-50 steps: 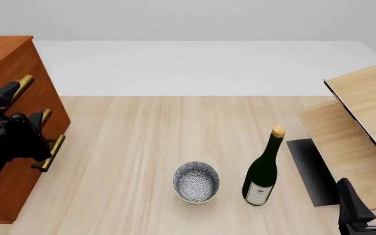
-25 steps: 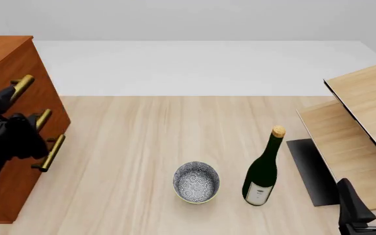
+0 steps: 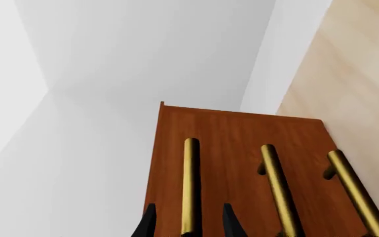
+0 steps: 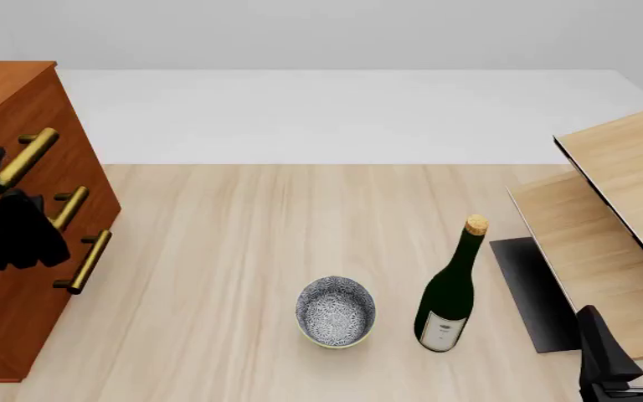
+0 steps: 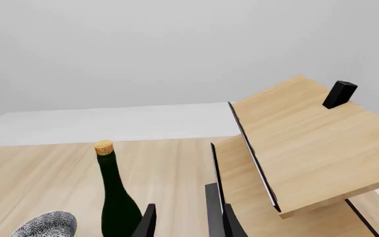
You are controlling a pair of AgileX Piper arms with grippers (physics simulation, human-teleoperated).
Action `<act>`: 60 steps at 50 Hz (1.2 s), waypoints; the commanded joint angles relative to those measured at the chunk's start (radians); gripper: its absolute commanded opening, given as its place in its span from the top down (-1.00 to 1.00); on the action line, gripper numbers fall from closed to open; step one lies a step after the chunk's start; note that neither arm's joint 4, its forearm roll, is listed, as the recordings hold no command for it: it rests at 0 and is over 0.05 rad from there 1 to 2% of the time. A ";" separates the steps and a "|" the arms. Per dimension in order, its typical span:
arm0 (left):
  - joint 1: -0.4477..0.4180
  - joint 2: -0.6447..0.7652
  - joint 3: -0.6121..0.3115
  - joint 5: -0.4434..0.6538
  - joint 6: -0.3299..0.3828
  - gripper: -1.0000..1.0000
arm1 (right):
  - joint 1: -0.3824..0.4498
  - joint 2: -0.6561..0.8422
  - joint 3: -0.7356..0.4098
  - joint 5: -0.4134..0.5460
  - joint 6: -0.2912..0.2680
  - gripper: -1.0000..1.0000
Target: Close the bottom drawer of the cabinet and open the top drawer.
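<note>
Right end effector: nearest the camera at the front view's lower right corner, fingers spread, nothing between them; it is parked well apart from the cabinet.

Patterned bowl: near middle of the surface, upright; contents cannot be made out. Green wine bottle with cork stands upright just beside it on the right. Pale wood boards lean at the right edge.

Left end effector: at the cabinet on the left of the surface. Wrist view shows its two fingers spread, one on each side of the brass handle of the top drawer; contact with the bar cannot be told.

All three drawer fronts look flush with one another in the wrist view, including the bottom drawer, whose handle lies farthest from the fingers.
</note>
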 commanded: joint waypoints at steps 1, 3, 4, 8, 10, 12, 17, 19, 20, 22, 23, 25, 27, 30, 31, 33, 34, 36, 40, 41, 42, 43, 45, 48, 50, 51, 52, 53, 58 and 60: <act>0.021 0.001 -0.003 -0.003 -0.002 -1.00 | 0.001 0.001 0.001 -0.001 -0.003 -1.00; 0.023 0.005 -0.001 -0.008 -0.001 -1.00 | 0.002 -0.001 0.001 0.001 -0.004 -1.00; 0.024 0.006 -0.002 -0.008 -0.002 -1.00 | 0.002 -0.002 0.001 0.001 -0.003 -1.00; 0.036 0.020 0.000 -0.021 0.000 -1.00 | 0.001 -0.003 0.001 0.003 -0.004 -1.00; 0.041 0.020 0.001 -0.020 -0.001 -1.00 | 0.001 -0.004 0.001 0.003 -0.004 -1.00; 0.041 0.020 0.000 -0.018 -0.002 -1.00 | 0.002 -0.004 0.001 0.004 -0.005 -1.00; 0.046 0.024 0.000 -0.015 -0.003 -1.00 | 0.006 -0.005 0.001 0.005 -0.008 -1.00; 0.051 0.024 0.000 -0.016 -0.004 -1.00 | 0.005 -0.005 0.001 0.005 -0.008 -1.00; 0.050 0.026 0.000 -0.016 -0.005 -1.00 | 0.005 -0.005 0.001 0.005 -0.009 -1.00; 0.055 0.031 -0.002 -0.019 -0.008 -1.00 | 0.005 -0.005 0.001 0.005 -0.009 -1.00; 0.055 0.034 -0.002 -0.018 -0.010 -1.00 | 0.005 -0.005 0.001 0.005 -0.009 -1.00; 0.058 0.038 -0.003 -0.019 -0.011 -1.00 | 0.006 -0.006 0.001 0.006 -0.011 -1.00; 0.059 0.042 -0.004 -0.020 -0.013 -1.00 | 0.006 -0.006 0.001 0.006 -0.011 -1.00; 0.065 0.041 -0.002 -0.021 -0.013 -1.00 | 0.005 -0.006 0.001 0.006 -0.013 -1.00; 0.068 0.044 -0.001 -0.024 -0.012 -1.00 | 0.005 -0.007 0.001 0.007 -0.013 -1.00; 0.070 0.042 -0.002 -0.022 -0.014 -1.00 | 0.005 -0.007 0.001 0.007 -0.014 -1.00; 0.074 0.042 -0.003 -0.022 -0.015 -1.00 | 0.006 -0.007 0.000 0.007 -0.014 -1.00; 0.076 0.044 -0.004 -0.021 -0.016 -1.00 | 0.007 -0.007 0.000 0.007 -0.015 -1.00; 0.089 0.055 -0.010 -0.024 -0.020 -1.00 | 0.007 -0.007 0.000 0.007 -0.016 -1.00; 0.091 0.058 -0.009 -0.027 -0.019 -1.00 | 0.007 -0.007 0.000 0.007 -0.016 -1.00; 0.092 0.057 -0.011 -0.024 -0.022 -1.00 | 0.007 -0.007 0.000 0.007 -0.017 -1.00; 0.094 0.059 -0.012 -0.025 -0.022 -1.00 | 0.007 -0.007 0.000 0.007 -0.016 -1.00; 0.098 0.067 -0.012 -0.032 -0.020 -1.00 | 0.007 -0.007 0.000 0.007 -0.017 -1.00; 0.104 0.066 -0.016 -0.024 -0.022 -1.00 | 0.007 -0.006 0.000 0.007 -0.017 -1.00; 0.107 0.064 -0.018 -0.021 -0.021 -1.00 | 0.007 -0.006 0.000 0.007 -0.018 -1.00; 0.107 0.064 -0.016 -0.021 -0.019 -1.00 | 0.008 -0.006 0.000 0.006 -0.018 -1.00; 0.109 0.065 -0.015 -0.033 -0.016 1.00 | 0.008 -0.006 0.000 0.006 -0.018 -1.00; 0.109 0.066 -0.013 -0.034 -0.014 1.00 | 0.008 -0.006 0.000 0.006 -0.018 -1.00; 0.114 0.065 -0.012 -0.042 -0.008 1.00 | 0.009 -0.006 0.001 0.005 -0.018 -1.00; 0.113 0.063 -0.015 -0.037 -0.010 1.00 | 0.008 -0.005 0.001 0.005 -0.018 -1.00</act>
